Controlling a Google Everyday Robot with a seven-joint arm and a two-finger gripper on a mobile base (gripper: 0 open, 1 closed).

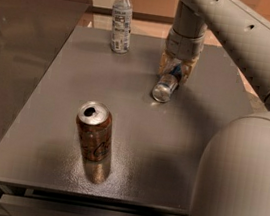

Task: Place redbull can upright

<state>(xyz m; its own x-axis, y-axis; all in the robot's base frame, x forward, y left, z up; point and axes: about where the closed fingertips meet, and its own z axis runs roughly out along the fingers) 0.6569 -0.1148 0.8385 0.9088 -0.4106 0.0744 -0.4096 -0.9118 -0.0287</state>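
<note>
Gripper (176,71) low over the far middle of the grey worktop (143,152), arm reaching down from upper right. Its fingers (165,64) are closing on either side of the redbull can's far end, not yet holding it. Can lies on its side, shiny silver end facing the camera, near end on the worktop. Brown soda can (93,131) upright nearer the front edge, well apart, top open. Clear bottle (122,19) with white cap upright at the far edge, left of the gripper.
</note>
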